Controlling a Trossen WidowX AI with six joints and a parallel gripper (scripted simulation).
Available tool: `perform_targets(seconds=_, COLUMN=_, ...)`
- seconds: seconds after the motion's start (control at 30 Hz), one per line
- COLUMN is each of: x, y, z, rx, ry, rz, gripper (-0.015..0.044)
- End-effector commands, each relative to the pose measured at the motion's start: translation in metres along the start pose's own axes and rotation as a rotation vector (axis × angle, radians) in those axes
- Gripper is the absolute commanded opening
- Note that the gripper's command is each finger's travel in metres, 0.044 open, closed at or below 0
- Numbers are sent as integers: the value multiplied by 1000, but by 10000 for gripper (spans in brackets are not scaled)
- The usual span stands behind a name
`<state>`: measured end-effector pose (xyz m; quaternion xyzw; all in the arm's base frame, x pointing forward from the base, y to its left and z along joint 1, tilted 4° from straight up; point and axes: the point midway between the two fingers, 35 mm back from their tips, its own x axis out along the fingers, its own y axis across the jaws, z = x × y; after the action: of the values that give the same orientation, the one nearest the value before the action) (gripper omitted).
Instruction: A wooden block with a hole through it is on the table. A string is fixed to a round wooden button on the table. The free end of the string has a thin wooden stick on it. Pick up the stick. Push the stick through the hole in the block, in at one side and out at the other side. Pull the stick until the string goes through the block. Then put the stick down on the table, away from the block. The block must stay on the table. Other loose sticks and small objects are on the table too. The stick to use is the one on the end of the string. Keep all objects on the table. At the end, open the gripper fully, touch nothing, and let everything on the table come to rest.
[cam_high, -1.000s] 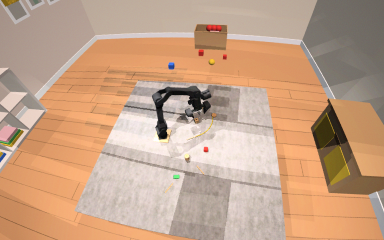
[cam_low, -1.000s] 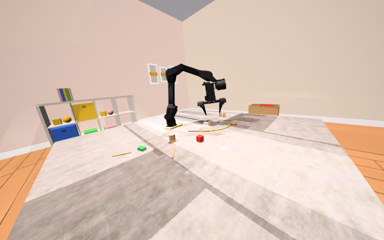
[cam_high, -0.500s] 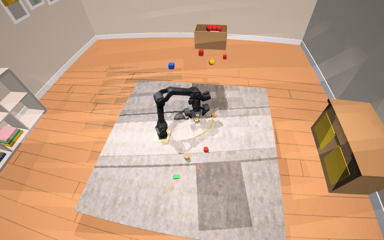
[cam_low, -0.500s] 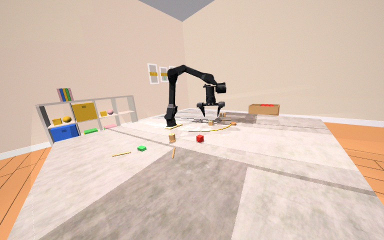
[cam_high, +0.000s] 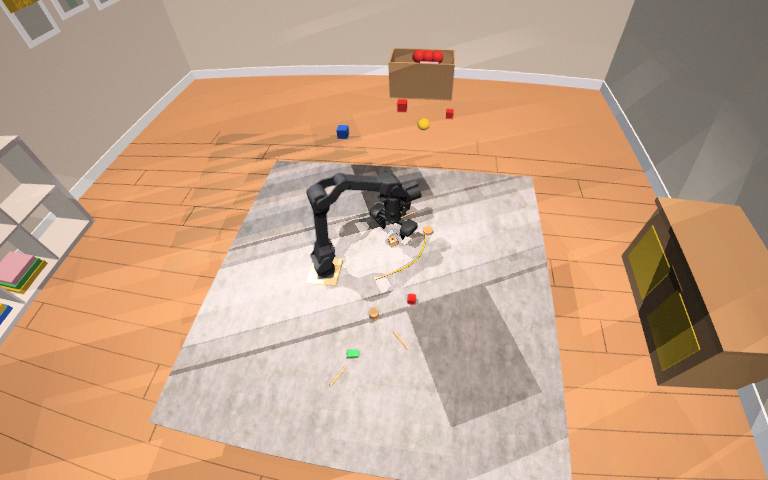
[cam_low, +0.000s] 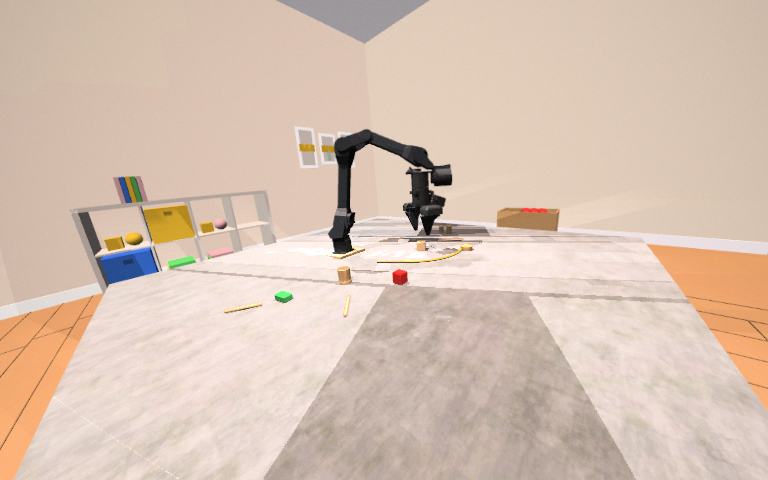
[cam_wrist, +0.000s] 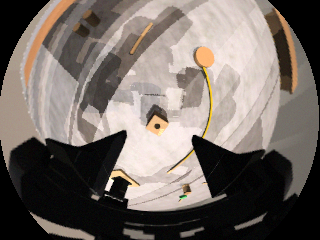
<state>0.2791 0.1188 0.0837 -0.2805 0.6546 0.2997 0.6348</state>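
Observation:
The wooden block (cam_high: 392, 241) (cam_low: 420, 246) (cam_wrist: 156, 119) stands on the rug, its dark hole showing in the wrist view. The round wooden button (cam_high: 427, 230) (cam_low: 466, 247) (cam_wrist: 204, 57) lies beyond it. The yellow string (cam_high: 421, 253) (cam_low: 447, 258) (cam_wrist: 211, 102) curves from the button around one side of the block, not through it. The thin stick (cam_high: 379, 277) (cam_low: 385, 262) (cam_wrist: 172, 169) at its free end lies flat on the arm-base side. My gripper (cam_high: 392, 227) (cam_low: 422, 231) (cam_wrist: 160, 136) is wide open and empty, pointing down above the block's area.
A loose stick (cam_high: 416, 213) (cam_wrist: 142, 38) lies behind the block. A red cube (cam_high: 411, 298) (cam_low: 399, 276), wooden cylinder (cam_high: 373, 313) (cam_low: 344, 275), green block (cam_high: 352, 353) (cam_low: 283, 296) and two loose sticks (cam_high: 400, 340) (cam_high: 338, 376) lie nearer the top and exterior views.

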Motion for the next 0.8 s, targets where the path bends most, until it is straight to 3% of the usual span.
perform_targets(seconds=0.0, x=-7, y=1, z=-1, rx=846, ry=-3, rz=5, gripper=440)
perform_targets(seconds=0.63, x=-13, y=2, z=-3, rx=2017, ry=1, rz=6, gripper=440)
perform_targets(seconds=0.77, x=-13, y=2, z=-3, rx=2078, ry=1, rz=6, gripper=440)
